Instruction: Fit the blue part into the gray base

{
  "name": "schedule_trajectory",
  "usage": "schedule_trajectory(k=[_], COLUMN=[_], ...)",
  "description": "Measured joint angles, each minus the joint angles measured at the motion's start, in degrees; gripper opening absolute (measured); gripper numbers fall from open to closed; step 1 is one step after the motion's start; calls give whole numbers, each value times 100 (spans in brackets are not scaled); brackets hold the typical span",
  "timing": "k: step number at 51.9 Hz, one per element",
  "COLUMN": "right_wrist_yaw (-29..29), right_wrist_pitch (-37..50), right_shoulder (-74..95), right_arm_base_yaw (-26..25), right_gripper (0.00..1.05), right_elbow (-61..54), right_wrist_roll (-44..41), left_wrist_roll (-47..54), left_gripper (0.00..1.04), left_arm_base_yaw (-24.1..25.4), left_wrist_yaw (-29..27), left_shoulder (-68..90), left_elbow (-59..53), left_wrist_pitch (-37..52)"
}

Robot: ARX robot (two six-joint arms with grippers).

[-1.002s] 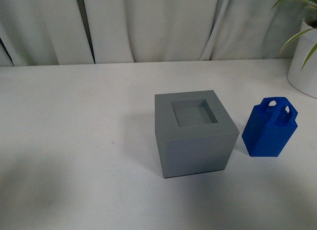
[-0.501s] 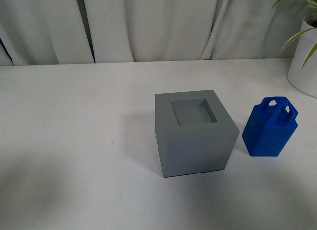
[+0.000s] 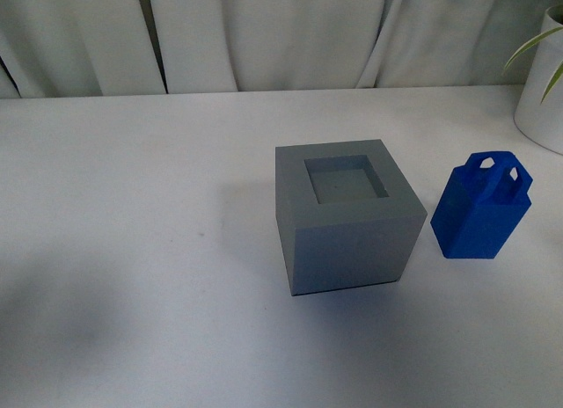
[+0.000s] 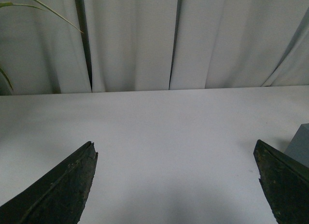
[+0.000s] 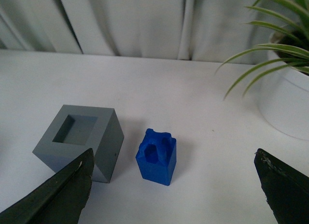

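1. Two pieces stand upright on the white table (image 3: 132, 206): the gray base (image 3: 347, 223), its square recess facing up and empty, and the blue part (image 3: 481, 210) just to its right, near but not touching, with the handle loop on top.
2. Both hands are empty. The right gripper (image 5: 174, 150) is spread wide above the table, with the blue part between its fingers in its own view but well below. The left gripper (image 4: 174, 142) is equally wide open over bare table, only a corner of the base showing at the edge of its view.
3. The step in hand, I judge, is the right arm's reach for the blue part — nothing is grasped or inserted yet.
4. To do it well:
   - come straight down and close on two flat opposite faces below the taper;
   - keep the block upright;
   - the block looks turned a little against the cube, so square it to the recess before lowering.
5. Room:
   - the gap between block and cube is narrow — a finger there could nudge the base;
   - the plant pot (image 3: 541, 109) stands behind to the right, its leaves reaching over the table;
   - the table's front and left are open.
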Motion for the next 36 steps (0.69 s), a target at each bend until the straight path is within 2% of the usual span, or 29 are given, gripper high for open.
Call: schedule_trajectory(k=[2,15,19,25,36], right_wrist_yaw=[-269,-837,-951,-643,-160], right_wrist_pitch=[-280,-1838,-2553,-3862,-4881], right_shoulder=[535,2050,2529,3399,4465], right_arm_base_yaw=[37,210,262,363,498], right_gripper=[97,97,97,97,97], right_elbow=[424,1928,2522,3530,4478], right_wrist_roll=[-350,-2260,-3226,-4769,-6277], left_wrist_roll=[-2,0,0,-2,0], left_gripper=[99,99,99,99,99], left_arm_base_yaw=[-2,-2,0,0,-2], left_wrist_yaw=[-2,0,0,0,0], left_shoulder=[0,0,0,0,0], left_elbow=[0,0,0,0,0], left_wrist_pitch=[0,0,0,0,0])
